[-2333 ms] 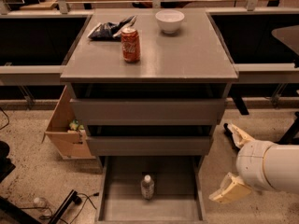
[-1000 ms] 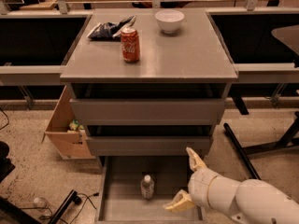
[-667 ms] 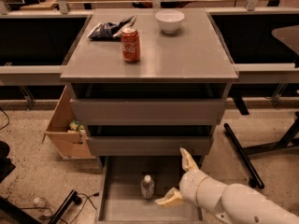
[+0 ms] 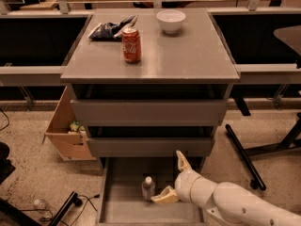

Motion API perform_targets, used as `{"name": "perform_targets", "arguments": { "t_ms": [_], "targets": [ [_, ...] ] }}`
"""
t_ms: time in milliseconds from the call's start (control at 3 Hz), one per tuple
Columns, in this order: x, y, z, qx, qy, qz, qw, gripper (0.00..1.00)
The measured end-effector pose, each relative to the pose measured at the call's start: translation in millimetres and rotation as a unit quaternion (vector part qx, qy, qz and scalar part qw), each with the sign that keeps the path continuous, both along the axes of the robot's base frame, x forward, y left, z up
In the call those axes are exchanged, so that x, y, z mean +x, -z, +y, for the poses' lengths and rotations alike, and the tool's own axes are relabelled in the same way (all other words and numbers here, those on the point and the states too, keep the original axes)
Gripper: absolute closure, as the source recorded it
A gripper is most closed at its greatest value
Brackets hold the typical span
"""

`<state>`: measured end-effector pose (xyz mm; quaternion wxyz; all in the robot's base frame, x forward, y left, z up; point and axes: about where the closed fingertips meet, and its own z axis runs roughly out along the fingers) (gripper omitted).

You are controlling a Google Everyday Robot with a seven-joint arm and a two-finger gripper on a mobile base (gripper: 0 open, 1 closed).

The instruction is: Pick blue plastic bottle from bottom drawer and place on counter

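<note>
Since the earlier frames the arm has swung in from the right and come down into the drawer, so the gripper (image 4: 166, 178) now sits just right of the blue plastic bottle (image 4: 148, 188), where before it hung well off to the side. In the camera view, the bottle stands upright on the floor of the bottom drawer (image 4: 120, 210), near the middle and well apart from the side walls, with its white cap up. The gripper's two pale fingers are spread wide with nothing between them: one points up toward the cabinet front, and the other reaches low toward the base of the bottle, with its tip just beside it; whether it touches I cannot tell. The bottle is probably light, and its thin walls would give under a hard squeeze; being smooth, round and narrow-footed, it would likely tip at a sideways nudge. The best hold looks to be across the body at mid-height, below the cap, with the fingers on either side. Up on the counter (image 4: 188, 62) stand a red soda can (image 4: 131, 44), a white bowl (image 4: 170, 20) and a dark bag (image 4: 109, 30), with bare slab toward the front.
</note>
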<state>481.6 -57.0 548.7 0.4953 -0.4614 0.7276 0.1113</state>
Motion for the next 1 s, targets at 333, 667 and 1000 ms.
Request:
{"name": "perform_targets", "arguments": {
  "t_ms": [333, 667, 1000],
  "targets": [
    [11.7, 22.0, -0.2, 0.019, -0.017, 0.0, 0.9997, 0.0],
    [34.5, 56.4, -4.7, 0.052, -0.06, -0.023, 0.9966, 0.0],
    [47.3, 105.7, 2.7, 0.089, -0.102, -0.025, 0.9905, 0.0]
  ]
}}
